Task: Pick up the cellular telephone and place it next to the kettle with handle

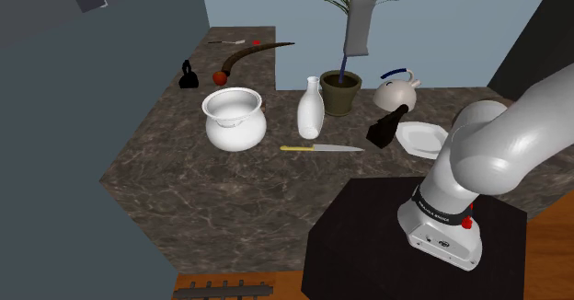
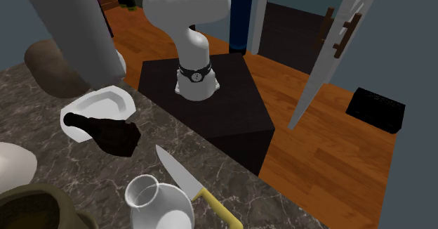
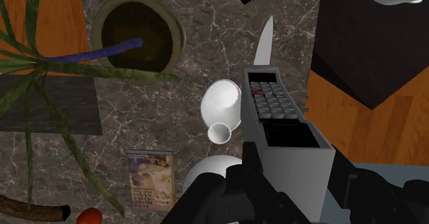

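The tool [image 3: 292, 183] is clenched on one end of the grey cellular telephone [image 1: 355, 22], which hangs high above the counter [image 1: 184, 188], over the potted plant [image 1: 339, 91] next to the kettle [image 1: 397, 92]. Hazard: the free counter by the kettle is hemmed in by the plant, a dark object [image 1: 386, 126] and a white plate [image 1: 423, 140], so an off-target descent would probably strike one. The long overhang could also pivot in the grip.
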